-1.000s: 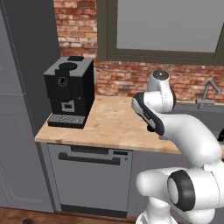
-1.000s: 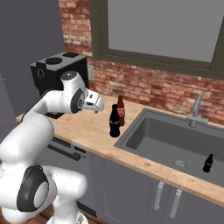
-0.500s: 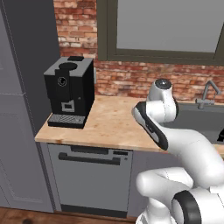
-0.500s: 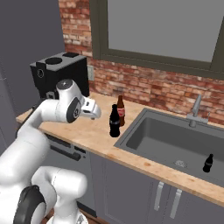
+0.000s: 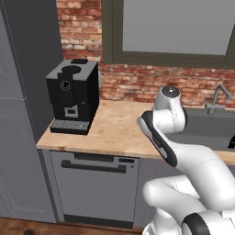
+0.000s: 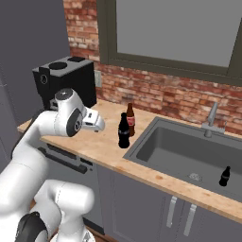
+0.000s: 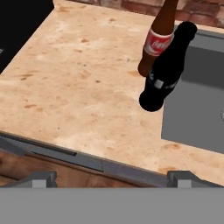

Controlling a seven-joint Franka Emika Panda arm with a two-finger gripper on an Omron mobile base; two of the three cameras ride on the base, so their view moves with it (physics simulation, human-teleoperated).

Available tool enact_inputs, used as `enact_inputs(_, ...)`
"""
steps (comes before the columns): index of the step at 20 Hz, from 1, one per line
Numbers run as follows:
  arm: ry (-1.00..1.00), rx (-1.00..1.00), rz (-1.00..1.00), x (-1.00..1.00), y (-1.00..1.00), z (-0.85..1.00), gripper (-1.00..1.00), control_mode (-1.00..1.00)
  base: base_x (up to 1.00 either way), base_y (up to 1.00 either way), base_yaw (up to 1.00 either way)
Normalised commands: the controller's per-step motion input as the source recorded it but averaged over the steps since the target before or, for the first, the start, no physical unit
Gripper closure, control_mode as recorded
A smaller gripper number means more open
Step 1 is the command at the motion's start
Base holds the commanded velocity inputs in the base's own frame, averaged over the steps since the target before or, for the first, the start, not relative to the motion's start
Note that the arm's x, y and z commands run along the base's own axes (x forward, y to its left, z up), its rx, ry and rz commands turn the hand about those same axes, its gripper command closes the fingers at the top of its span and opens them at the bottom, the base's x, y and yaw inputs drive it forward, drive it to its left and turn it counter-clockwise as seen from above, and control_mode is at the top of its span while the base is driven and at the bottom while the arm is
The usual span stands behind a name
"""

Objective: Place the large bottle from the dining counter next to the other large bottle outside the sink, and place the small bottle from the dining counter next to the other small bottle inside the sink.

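Observation:
The large bottle (image 6: 124,132), glossy black, stands upright on the wooden counter just left of the sink (image 6: 187,152). Right behind it is the other large bottle (image 6: 130,119), brown with a red label. In the hand view both stand at the upper right: the black large bottle (image 7: 166,70) in front of the brown other large bottle (image 7: 158,40), beside the sink (image 7: 192,114). The other small bottle (image 6: 225,176), tiny and black, stands inside the basin. My gripper (image 6: 101,126) hovers left of the bottles, open and empty; a fingertip (image 7: 41,177) rises low. The small bottle and the dining counter are out of view.
A black coffee machine (image 5: 73,96) stands at the counter's left end against the brick wall. A chrome faucet (image 6: 211,120) rises behind the sink. A grey dishwasher front (image 5: 94,188) sits under the counter. Bare wooden counter (image 7: 74,87) lies between the coffee machine and the bottles.
The arm has folded back and sunk a little, drawing the open gripper slightly away from the two large bottles. The bottles have not moved.

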Motion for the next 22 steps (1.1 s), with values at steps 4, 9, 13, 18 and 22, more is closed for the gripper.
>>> enact_inputs(4,0.00,0.00,0.00,-0.05,0.04,-0.03,-1.00,-1.00,0.00,0.00,0.00)
enact_inputs(9,0.00,0.00,0.00,-0.02,0.03,-0.08,-1.00,-1.00,0.00,0.00,0.00)
enact_inputs(13,0.00,0.00,0.00,0.00,0.00,0.00,-1.00,1.00,-0.28,0.10,0.00)
enact_inputs(18,0.00,0.00,0.00,0.00,0.00,0.00,-1.00,1.00,-0.54,0.30,0.01)
enact_inputs(22,0.00,0.00,0.00,0.00,0.00,0.00,-1.00,1.00,-0.28,0.50,0.15)
